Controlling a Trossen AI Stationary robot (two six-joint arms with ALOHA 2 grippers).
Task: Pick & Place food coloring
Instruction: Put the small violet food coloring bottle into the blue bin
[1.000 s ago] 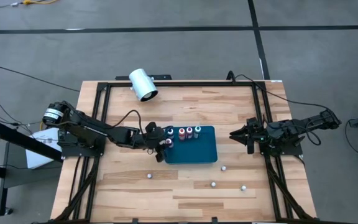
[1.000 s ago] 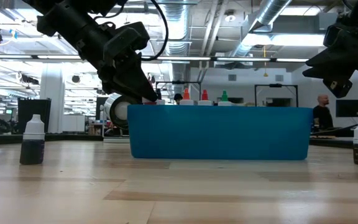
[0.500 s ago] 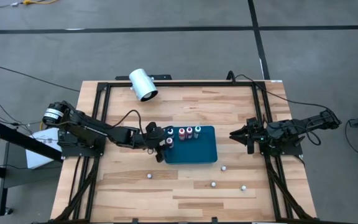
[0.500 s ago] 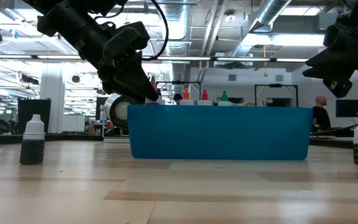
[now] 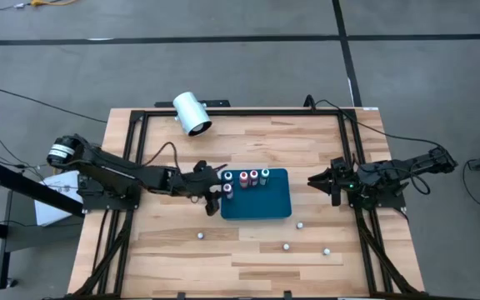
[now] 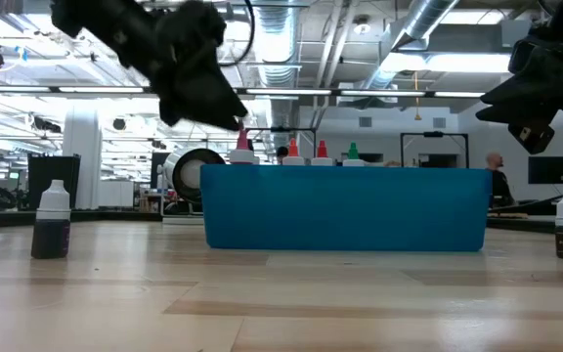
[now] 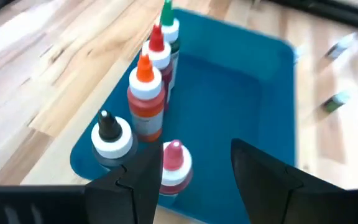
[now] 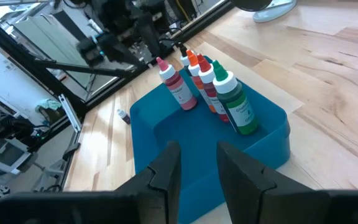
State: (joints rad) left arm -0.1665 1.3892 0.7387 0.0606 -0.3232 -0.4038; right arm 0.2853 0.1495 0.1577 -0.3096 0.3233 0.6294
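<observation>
At frame center, the teal tray (image 5: pixel 265 204) holds 5 food coloring bottles (image 5: pixel 246 178) along its upper-left edge. The left gripper (image 5: pixel 215 190) hovers at the tray's left rim, fingers spread and empty. At right, the right gripper (image 5: pixel 313 180) waits, slightly parted, holding nothing.

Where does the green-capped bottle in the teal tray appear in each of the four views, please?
High view: green-capped bottle, rightmost in the row at the tray's far edge.
Low view: only its green cap shows above the tray wall, rightmost of the caps.
Left wrist view: farthest bottle in the row.
Right wrist view: nearest bottle in the row.
Shared landmark: the teal tray.
</observation>
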